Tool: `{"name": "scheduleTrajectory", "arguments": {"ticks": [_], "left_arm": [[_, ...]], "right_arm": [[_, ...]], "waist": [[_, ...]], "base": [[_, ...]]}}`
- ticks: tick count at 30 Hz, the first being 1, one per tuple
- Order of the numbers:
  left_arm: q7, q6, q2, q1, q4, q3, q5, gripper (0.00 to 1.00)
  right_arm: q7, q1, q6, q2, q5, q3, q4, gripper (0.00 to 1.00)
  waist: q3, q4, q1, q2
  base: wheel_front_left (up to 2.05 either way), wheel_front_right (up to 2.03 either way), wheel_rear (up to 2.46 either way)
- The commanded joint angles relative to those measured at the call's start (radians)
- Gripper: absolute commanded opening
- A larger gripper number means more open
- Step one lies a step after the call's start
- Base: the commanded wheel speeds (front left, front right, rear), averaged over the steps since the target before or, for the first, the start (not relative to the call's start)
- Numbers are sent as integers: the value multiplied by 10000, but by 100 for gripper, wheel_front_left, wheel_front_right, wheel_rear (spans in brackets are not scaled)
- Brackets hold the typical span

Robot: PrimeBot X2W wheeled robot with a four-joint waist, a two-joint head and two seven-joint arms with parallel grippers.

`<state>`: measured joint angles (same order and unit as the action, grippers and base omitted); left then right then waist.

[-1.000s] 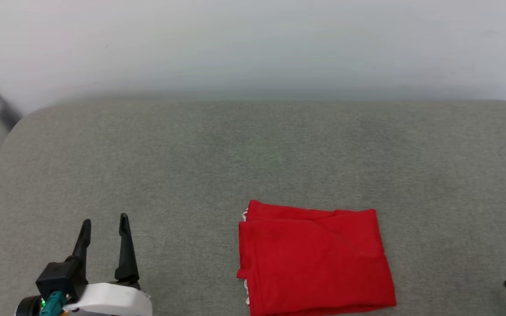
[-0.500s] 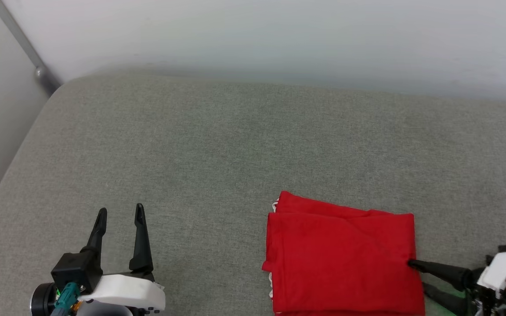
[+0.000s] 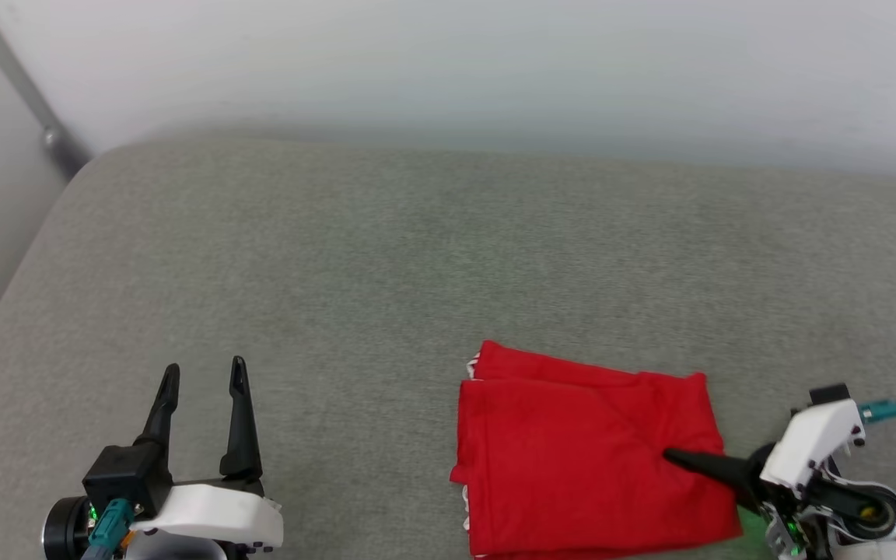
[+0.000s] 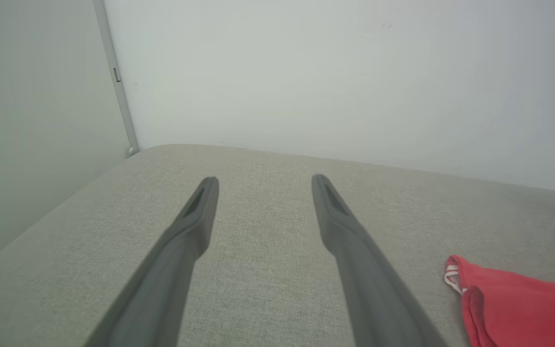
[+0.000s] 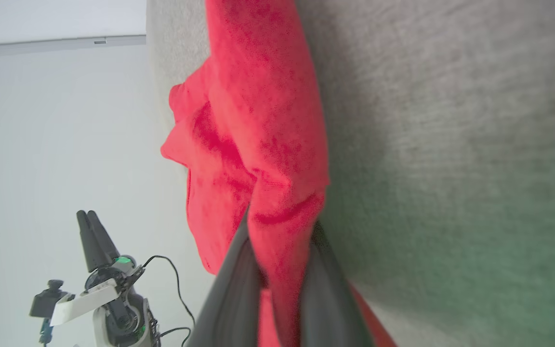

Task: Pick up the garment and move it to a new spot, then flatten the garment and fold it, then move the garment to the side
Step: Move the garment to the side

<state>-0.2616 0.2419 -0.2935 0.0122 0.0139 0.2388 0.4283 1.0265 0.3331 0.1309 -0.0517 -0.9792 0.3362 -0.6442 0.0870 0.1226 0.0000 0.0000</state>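
Note:
The red garment (image 3: 572, 459) lies folded into a rough rectangle on the grey cushion (image 3: 339, 257), at the lower middle-right of the head view. White striped trim peeks out at its left edge. My right gripper (image 3: 670, 459) reaches in from the right. Its upper finger lies on top of the fabric and the lower one is hidden beneath. In the right wrist view the red garment (image 5: 258, 120) is bunched between the two fingers of the right gripper (image 5: 280, 217), which is shut on its edge. My left gripper (image 3: 203, 373) stands open over bare cushion, well left of the garment (image 4: 523, 308).
A pale wall (image 3: 448, 62) runs behind the cushion, and a metal rail (image 3: 20, 85) slants at the far left corner. The cushion's rounded left edge (image 3: 5, 295) falls away near the left arm. Bare cushion stretches behind and left of the garment.
The head camera has shifted. My right gripper came in from the lower right and slid over the garment's right edge, which is now drawn in and wrinkled. The left gripper stays open.

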Motion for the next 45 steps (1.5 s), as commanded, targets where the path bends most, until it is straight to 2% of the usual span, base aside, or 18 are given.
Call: {"name": "scheduleTrajectory", "arguments": {"ticks": [1, 6, 13, 17, 21, 27, 32, 33, 40, 43, 45], "left_arm": [[-44, 6, -66, -44, -16, -30, -92, 100], [61, -3, -310, -99, -145, 15, -229, 100], [363, 19, -690, 205, -579, 12, -420, 100], [629, 37, -840, 656, -1022, 105, -580, 100], [1101, -54, -1057, 1496, -1590, 288, -905, 100], [1957, -398, -1348, 3222, -2279, 757, -1515, 100], [2531, -784, -1489, 4426, -2599, 1145, -1862, 100], [2531, -784, -1489, 4426, -2599, 1145, -1862, 100], [2917, -1108, -1463, 5556, -2800, 1548, -2193, 100], [2873, -1156, -1413, 5776, -2771, 1596, -2229, 100], [2817, -1119, -1359, 5833, -2702, 1619, -2222, 100]], "right_arm": [[-395, -96, -4, -46, 349, -362, 441, 0], [-1335, -190, -4, -259, 962, -1589, 1539, 0], [-2351, 351, -4, -1242, 1978, -3129, 1983, 0], [-2943, 939, -4, -1923, 2396, -3824, 2001, 0], [-3700, 1781, -4, -2538, 2637, -4137, 1695, 0], [-5168, 3152, -4, -3642, 3476, -4230, 573, 0], [-6559, 4441, -4, -4142, 3922, -3649, -571, 0], [-6559, 4441, -4, -4142, 3922, -3649, -571, 0], [-8336, 5786, -6, -4636, 4427, -2965, -1886, 0], [-9034, 6066, -6, -4498, 4589, -2945, -2363, 2], [-9360, 6161, -6, -4333, 4678, -3038, -2679, 100]], "waist": [[-142, -346, 0, 0], [-228, -1251, 0, 0], [141, -3190, 0, 0], [873, -4305, 0, 0], [2142, -5059, 0, 0], [3887, -5456, 0, 0], [5050, -5472, 0, 0], [5050, -5472, 0, 0], [6013, -5142, 0, 0], [6155, -5008, 0, 0], [6162, -4944, 0, 0]], "base": [[0, 0, 0], [0, 0, 0], [0, 0, 0], [0, 0, 0], [0, 0, 0], [0, 0, 0], [0, 0, 0], [0, 0, 0], [0, 0, 0], [0, 0, 0], [0, 0, 0]]}}
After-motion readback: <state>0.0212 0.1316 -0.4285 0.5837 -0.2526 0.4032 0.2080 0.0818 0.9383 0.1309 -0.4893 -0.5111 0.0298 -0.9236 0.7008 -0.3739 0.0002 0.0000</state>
